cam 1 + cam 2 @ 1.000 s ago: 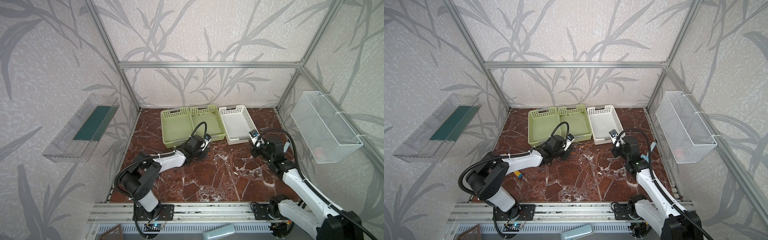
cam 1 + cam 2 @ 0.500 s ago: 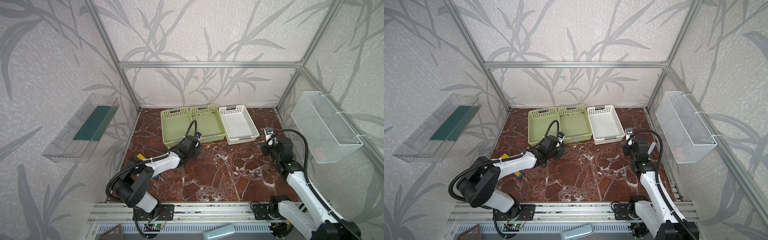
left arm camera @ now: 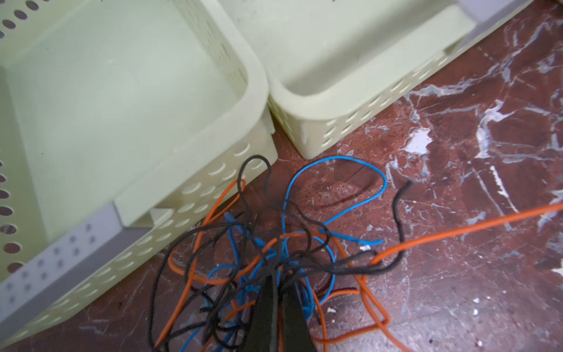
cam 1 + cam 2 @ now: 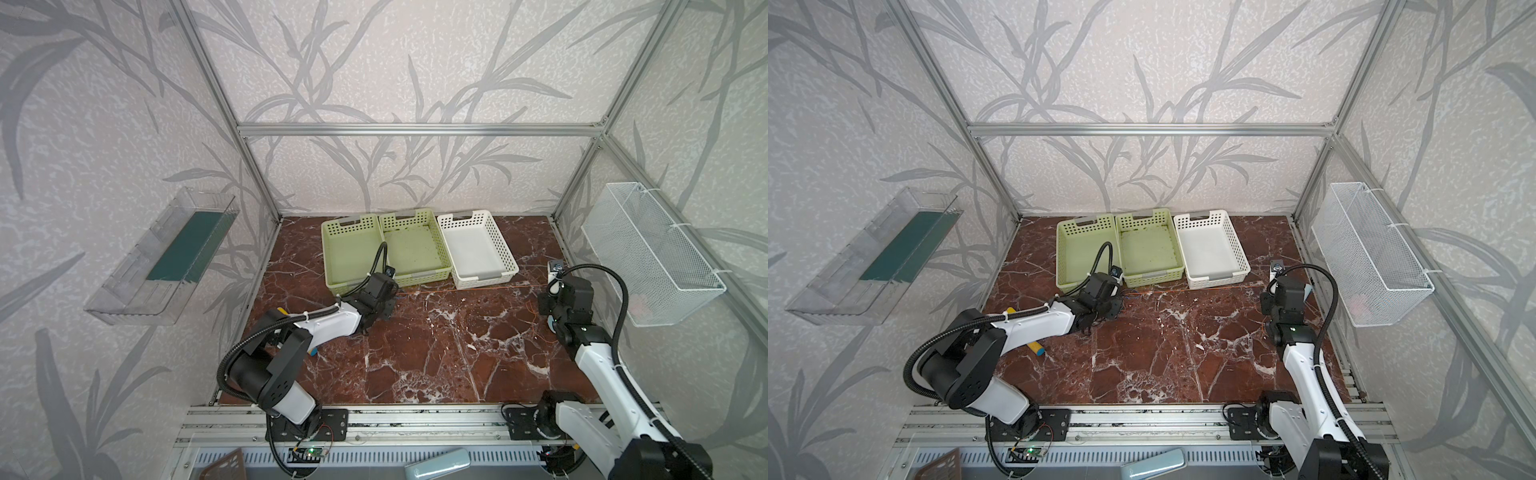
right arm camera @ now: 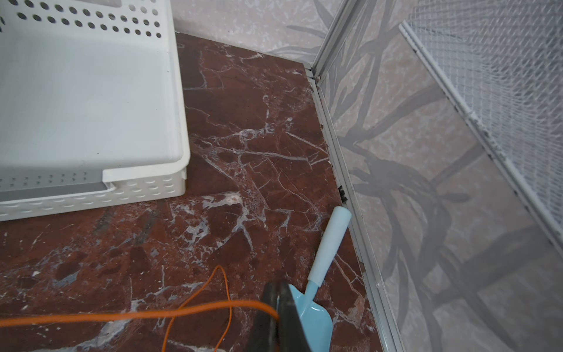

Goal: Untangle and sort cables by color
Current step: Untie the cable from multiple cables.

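Note:
The cables lie as a tangle of blue, orange and black strands on the marble floor, in front of the two green baskets. My left gripper is shut on the middle of this tangle. One orange cable runs taut from the tangle across the floor to my right gripper, which is shut on it near the right wall. A loose loop of that orange cable hangs beside the right fingers. In both top views the left gripper and right gripper stand far apart.
Two green baskets and a white basket stand in a row at the back. A light blue scoop lies by the right wall rail. A wire basket hangs on the right wall and a clear shelf on the left wall.
The two grippers have drawn apart: the right one moved right toward the wall, the left one moved left. The orange cable now stretches straight between them.

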`<move>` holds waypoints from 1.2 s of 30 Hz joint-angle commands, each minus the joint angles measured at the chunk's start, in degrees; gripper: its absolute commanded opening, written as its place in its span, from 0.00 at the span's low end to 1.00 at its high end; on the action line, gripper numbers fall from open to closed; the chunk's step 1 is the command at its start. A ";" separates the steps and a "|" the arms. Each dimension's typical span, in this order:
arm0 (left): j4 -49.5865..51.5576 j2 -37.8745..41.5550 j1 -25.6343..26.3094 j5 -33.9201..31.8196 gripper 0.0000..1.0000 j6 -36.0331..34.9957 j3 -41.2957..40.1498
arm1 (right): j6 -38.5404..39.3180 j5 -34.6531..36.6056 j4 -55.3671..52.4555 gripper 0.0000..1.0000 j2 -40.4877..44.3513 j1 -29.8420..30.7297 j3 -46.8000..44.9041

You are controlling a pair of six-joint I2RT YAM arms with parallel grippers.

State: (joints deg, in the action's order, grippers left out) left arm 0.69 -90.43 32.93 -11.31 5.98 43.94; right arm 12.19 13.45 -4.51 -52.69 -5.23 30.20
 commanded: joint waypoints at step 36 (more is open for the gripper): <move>-9.26 7.71 1.56 11.64 0.44 -4.75 -4.46 | 2.54 -31.60 0.60 0.00 4.26 8.04 3.41</move>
State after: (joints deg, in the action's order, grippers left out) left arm -4.78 -84.55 34.30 -2.09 2.48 40.42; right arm 13.23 -11.35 -2.09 -49.17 0.08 29.95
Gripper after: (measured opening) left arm 0.410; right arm 0.049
